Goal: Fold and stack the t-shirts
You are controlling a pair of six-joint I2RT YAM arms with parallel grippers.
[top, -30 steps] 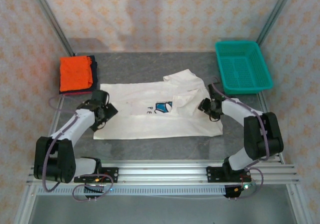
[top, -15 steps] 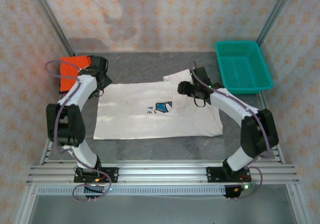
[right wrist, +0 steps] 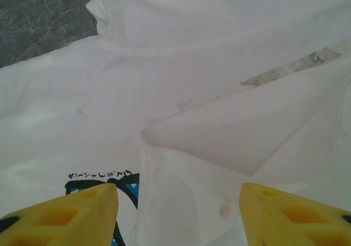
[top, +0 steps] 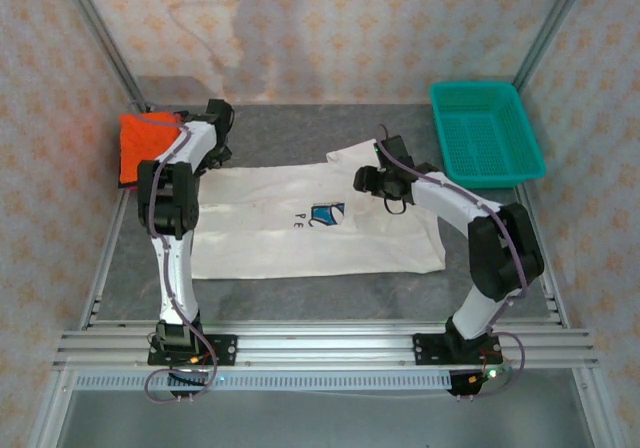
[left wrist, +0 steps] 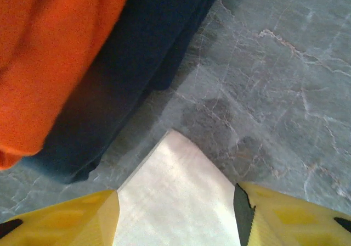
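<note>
The white t-shirt (top: 300, 223) lies spread flat mid-table, its blue print (top: 327, 214) facing up. My left gripper (top: 212, 158) is at the shirt's far left corner. In the left wrist view that corner (left wrist: 181, 174) lies flat between the yellow fingers (left wrist: 71, 218), and the left gripper (left wrist: 175, 195) is open astride it. The folded orange t-shirt (top: 145, 143) (left wrist: 49, 54) rests on the navy one (left wrist: 148, 48) just beyond. My right gripper (top: 363, 180) (right wrist: 178, 186) is open over the white shirt's folded-in sleeve (right wrist: 247, 141), close to the print (right wrist: 123, 188).
A teal mesh basket (top: 470, 86) stands at the back right corner. Metal frame posts rise at both back corners, and a rail runs along the near edge. Bare grey tabletop (left wrist: 274, 81) shows beside the stack.
My left arm has swung from the shirt's left edge up to its far left corner, and its jaws have narrowed. My right gripper has moved from the shirt's right edge inward onto the folded sleeve.
</note>
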